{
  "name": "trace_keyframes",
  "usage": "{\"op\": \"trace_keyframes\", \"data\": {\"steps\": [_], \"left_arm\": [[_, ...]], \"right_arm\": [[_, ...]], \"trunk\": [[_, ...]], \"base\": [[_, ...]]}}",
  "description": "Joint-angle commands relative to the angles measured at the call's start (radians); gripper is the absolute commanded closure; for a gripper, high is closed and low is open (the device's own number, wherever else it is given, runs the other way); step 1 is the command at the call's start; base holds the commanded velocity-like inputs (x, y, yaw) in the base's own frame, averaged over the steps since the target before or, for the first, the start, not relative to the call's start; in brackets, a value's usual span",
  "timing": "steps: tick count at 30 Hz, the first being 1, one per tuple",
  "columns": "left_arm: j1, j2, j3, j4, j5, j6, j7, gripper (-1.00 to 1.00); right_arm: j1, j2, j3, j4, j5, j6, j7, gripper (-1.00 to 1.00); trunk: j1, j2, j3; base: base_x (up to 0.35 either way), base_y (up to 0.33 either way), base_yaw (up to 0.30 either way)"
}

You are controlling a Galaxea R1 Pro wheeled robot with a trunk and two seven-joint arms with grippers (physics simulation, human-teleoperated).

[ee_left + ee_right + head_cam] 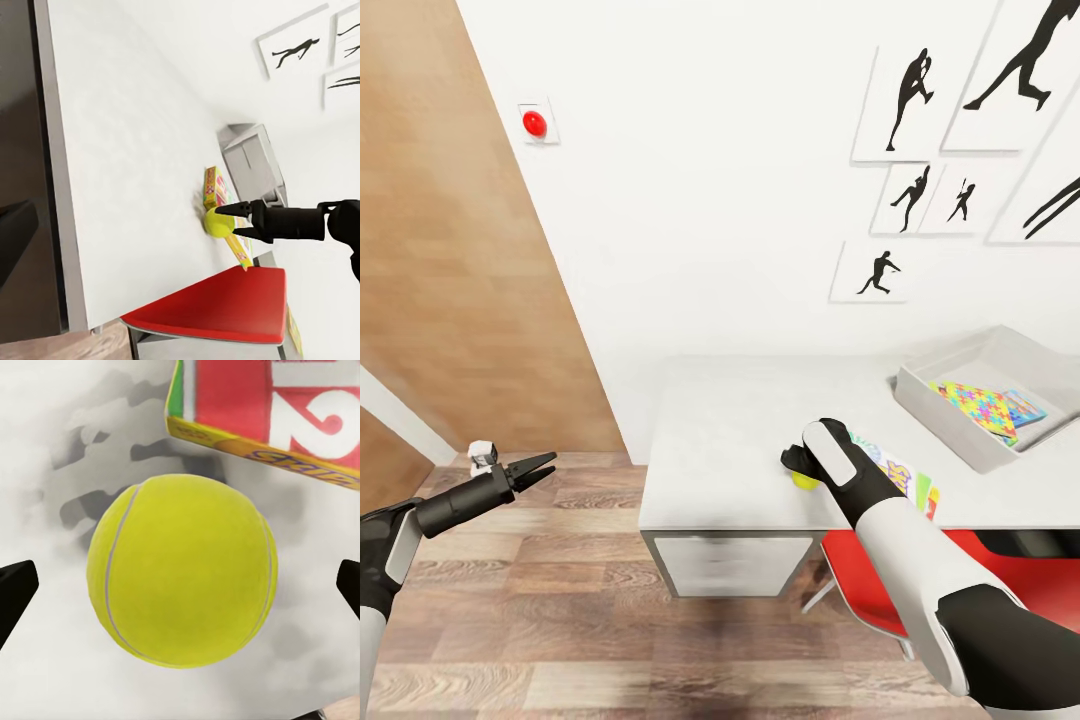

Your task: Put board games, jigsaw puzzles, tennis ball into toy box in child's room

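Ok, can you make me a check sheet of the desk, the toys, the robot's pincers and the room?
Surface: pale desk, mostly bare.
Job's things: tennis ball on the desk beside the Skip-Bo carton; jigsaw puzzle and a blue item lie in the toy box.
Clutter: nothing seen.
Pincers: right pincer open, fingers either side of the ball; left pincer hovers over the floor, off the desk, looks open, empty.
Cables: nothing seen.
Surroundings: red chair, wood floor, silhouette prints, red wall button.
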Motion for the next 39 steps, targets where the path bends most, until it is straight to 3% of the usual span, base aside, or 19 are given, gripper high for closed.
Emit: {"op": "trace_keyframes", "data": {"steps": [1, 39], "left_arm": [[-0.001, 0.0, 0.0, 0.0, 0.002, 0.01, -0.002, -1.0], [-0.001, -0.003, 0.0, 0.0, 0.002, 0.009, -0.002, -1.0]], "right_arm": [[-0.001, -0.001, 0.003, -0.001, -0.008, 0.002, -0.009, -1.0], [-0.003, -0.002, 0.003, -0.001, -0.008, 0.003, -0.009, -1.0]], "trunk": [[0.001, -0.002, -0.002], [0.001, -0.002, -0.002]], "base": [[0.0, 0.0, 0.0], [0.02, 0.004, 0.0]]}}
